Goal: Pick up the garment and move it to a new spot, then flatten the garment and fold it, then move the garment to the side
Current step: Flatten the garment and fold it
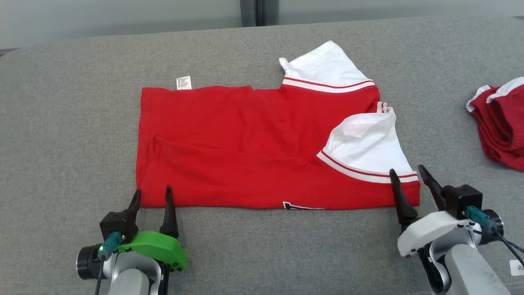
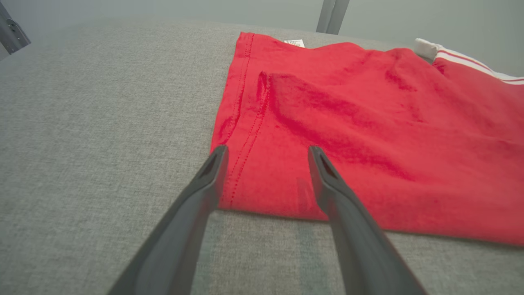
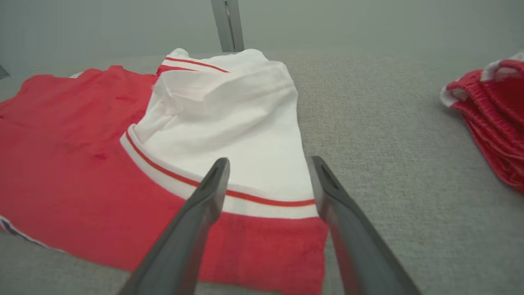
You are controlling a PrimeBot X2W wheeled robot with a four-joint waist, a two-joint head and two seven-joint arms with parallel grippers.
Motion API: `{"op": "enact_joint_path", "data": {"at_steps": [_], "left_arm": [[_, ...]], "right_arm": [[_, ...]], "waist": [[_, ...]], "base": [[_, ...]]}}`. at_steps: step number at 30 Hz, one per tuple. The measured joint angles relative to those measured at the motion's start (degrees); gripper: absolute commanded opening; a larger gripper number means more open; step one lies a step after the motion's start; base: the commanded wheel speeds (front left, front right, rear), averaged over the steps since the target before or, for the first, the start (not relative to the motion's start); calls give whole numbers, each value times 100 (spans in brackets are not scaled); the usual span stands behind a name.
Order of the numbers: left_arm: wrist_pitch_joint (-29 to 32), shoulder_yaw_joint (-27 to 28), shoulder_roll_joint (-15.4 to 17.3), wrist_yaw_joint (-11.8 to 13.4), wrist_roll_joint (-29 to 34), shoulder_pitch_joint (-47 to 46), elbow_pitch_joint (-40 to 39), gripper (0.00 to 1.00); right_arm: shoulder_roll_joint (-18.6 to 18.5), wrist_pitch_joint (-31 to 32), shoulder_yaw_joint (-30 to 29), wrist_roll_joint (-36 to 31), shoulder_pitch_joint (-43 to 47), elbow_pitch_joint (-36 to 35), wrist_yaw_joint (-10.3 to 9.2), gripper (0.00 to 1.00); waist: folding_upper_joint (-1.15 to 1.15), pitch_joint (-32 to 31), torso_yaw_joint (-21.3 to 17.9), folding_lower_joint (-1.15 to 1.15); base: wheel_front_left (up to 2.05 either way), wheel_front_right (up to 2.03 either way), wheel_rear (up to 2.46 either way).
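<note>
Now | garment (image 1: 245,143) flat | left gripper (image 1: 152,189) spread at near-left corner | right gripper (image 1: 407,169) spread at near-right corner

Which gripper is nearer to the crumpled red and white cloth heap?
Right. The right gripper is left of the cloth heap; the left gripper is at the opposite corner of the red shirt.

Garment (image 1: 245,155) lies on table (image 1: 61,143), a heap (image 1: 501,119), perhaps clothing, well right.

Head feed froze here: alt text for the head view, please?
A red shirt with white sleeves lies spread on the grey table, the left claw open at its near left corner and the right claw open at its near right corner. A second red garment lies bunched at the right edge.
</note>
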Motion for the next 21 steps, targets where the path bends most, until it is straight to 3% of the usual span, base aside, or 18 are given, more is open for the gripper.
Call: {"op": "enact_joint_path", "data": {"at_steps": [21], "left_arm": [[0,-3,-3,-9,9,-42,7,100]], "right_arm": [[176,-1,-396,38,80,693,0,100]], "waist": [[0,68,63,0]], "base": [[0,0,0]]}}
